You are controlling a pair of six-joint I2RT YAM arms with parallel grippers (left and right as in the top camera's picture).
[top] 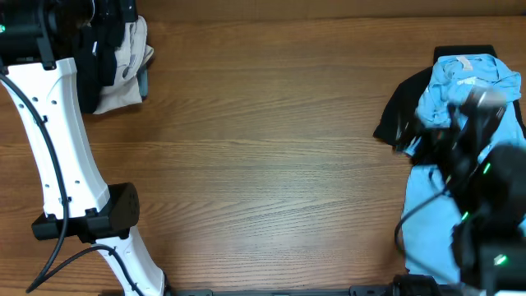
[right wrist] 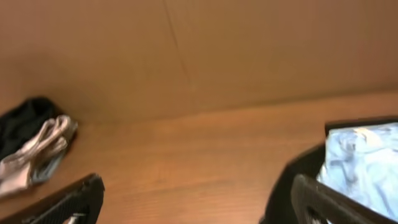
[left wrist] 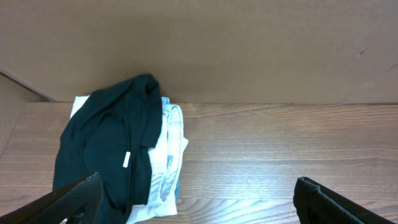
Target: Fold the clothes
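Two heaps of clothes (top: 123, 78) on the table (top: 271, 164), well apart.

Far-left corner: one black garment (left wrist: 109, 152) draped over pale folded pieces (left wrist: 173, 140).

Right edge: black cloth (top: 400, 111) under a light-blue T-shirt (top: 464, 78). More blue fabric (top: 427, 218) lies below the arm; second shirt or the same one, can't tell.

Two tools: left gripper (left wrist: 198, 186) and right gripper (right wrist: 198, 185), both with jaws wide apart, holding nothing.

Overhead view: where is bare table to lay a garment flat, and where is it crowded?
The wide middle of the table is bare, bordered by the left arm and the beige-and-black pile at far left, and by the blue-and-black heap on the right. The right edge is crowded: the right arm overlies the heap.
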